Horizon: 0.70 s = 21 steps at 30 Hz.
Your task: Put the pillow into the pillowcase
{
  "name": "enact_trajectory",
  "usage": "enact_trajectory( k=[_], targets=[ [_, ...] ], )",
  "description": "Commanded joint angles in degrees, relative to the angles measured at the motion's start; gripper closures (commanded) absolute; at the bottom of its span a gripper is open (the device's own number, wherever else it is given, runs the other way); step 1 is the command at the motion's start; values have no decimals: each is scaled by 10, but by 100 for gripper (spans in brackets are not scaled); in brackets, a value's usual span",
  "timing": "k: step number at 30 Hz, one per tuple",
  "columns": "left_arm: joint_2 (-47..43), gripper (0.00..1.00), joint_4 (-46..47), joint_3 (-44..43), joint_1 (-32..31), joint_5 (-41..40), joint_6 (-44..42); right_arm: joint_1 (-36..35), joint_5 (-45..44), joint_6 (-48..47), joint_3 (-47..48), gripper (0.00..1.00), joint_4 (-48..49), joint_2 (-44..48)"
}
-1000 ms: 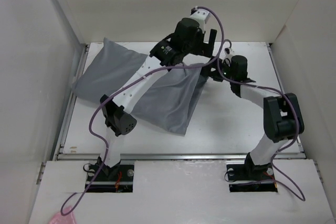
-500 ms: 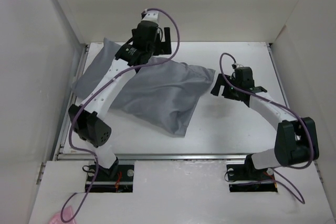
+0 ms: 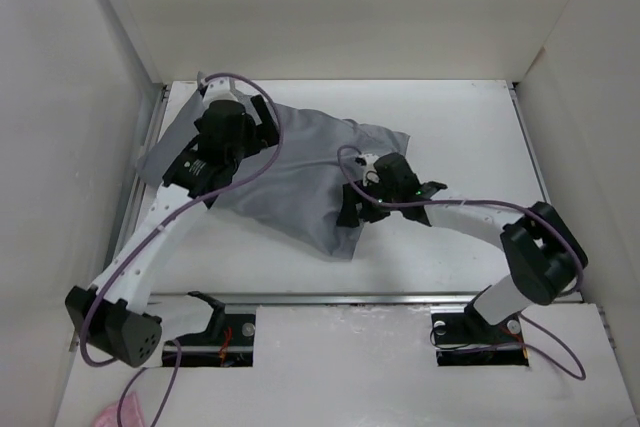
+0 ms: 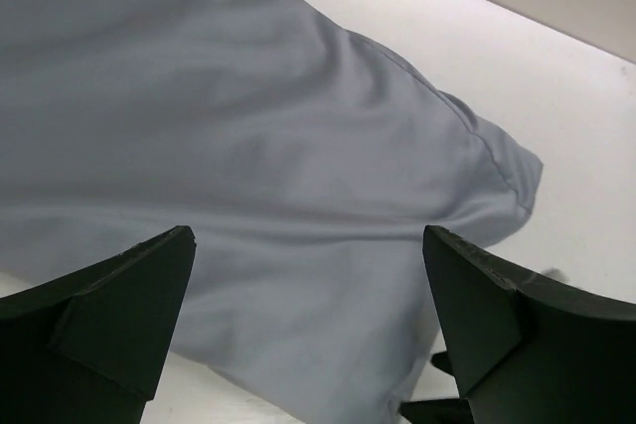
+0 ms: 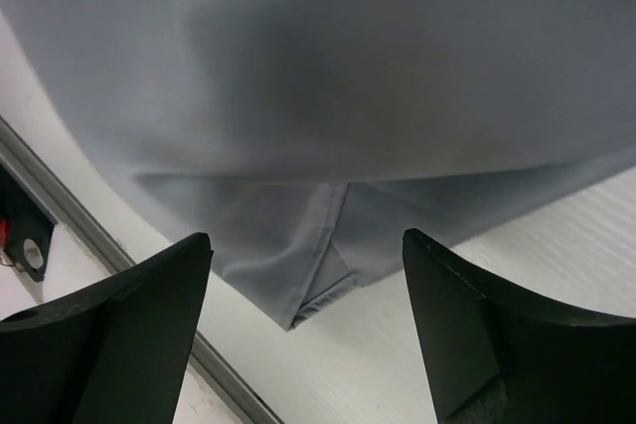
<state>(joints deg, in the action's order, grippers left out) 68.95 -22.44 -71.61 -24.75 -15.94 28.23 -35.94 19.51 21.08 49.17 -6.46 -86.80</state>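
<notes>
Hovering over the far-left part of the pillowcase with the left tool, spread wide, nothing pinched. Directly beneath and ahead of that tool, only smooth grey cloth, running out to a rounded, stitched corner.

Much the same with the right tool: spread open, empty, poised low over the opposite, nearer edge of the sack, with a seamed corner flap just below the gap.

No sign of the pillow beside either tool, no white, no yellow band. Judging by the plump swell of the grey cloth under both, probably inside already, so likely close to the end of the task. Hence, perhaps, the open stance at two opposite ends: placed to smooth, tug or close the cloth rather than to carry anything. Mouth of the sack closed over its filling or not: impossible to tell.

Under everything, a plain white counter. Beyond the left tool and out to either side, tall white walls boxing it in. Just behind the right tool, a metal rail along the near edge.
</notes>
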Motion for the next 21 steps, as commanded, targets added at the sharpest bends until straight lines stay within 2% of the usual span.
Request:
enact_trajectory(
  k=[1, 5, 7, 8, 9, 12, 13, 14, 16, 17, 21],
  targets=[
    [-44, 0, 18, 35, -4, 10, 56, -14, -60, 32, 25, 17, 22, -48],
    [-75, 0, -10, 63, -25, 5, 74, -19, -89, 69, 37, 19, 74, -83],
    [-82, 0, -29, 76, -31, 5, 79, -19, -107, 77, 32, 25, 126, -83],
    [-87, 0, -36, 76, -31, 5, 79, -19, -112, 84, 32, 31, 137, -83],
    [-95, 0, -41, 76, -31, 5, 79, -19, -112, 85, 32, 50, 146, -83],
    [-108, 0, -59, 88, -31, 5, 86, -25, -102, 91, 22, 72, 161, -72],
    [-118, 0, -60, 96, -31, 10, 86, -32, -102, 91, 16, 79, 167, -72],
    [-118, 0, -60, 96, -31, 10, 86, -39, -102, 96, 16, 81, 173, -72],
    [-125, 0, -60, 103, -31, 15, 86, -39, -97, 108, 10, 97, 188, -72],
    [-125, 0, -60, 103, -31, 15, 86, -39, -97, 108, 10, 100, 193, -78],
    [-125, 0, -66, 103, -31, 21, 81, -39, -104, 115, -4, 100, 205, -65]
  ],
)
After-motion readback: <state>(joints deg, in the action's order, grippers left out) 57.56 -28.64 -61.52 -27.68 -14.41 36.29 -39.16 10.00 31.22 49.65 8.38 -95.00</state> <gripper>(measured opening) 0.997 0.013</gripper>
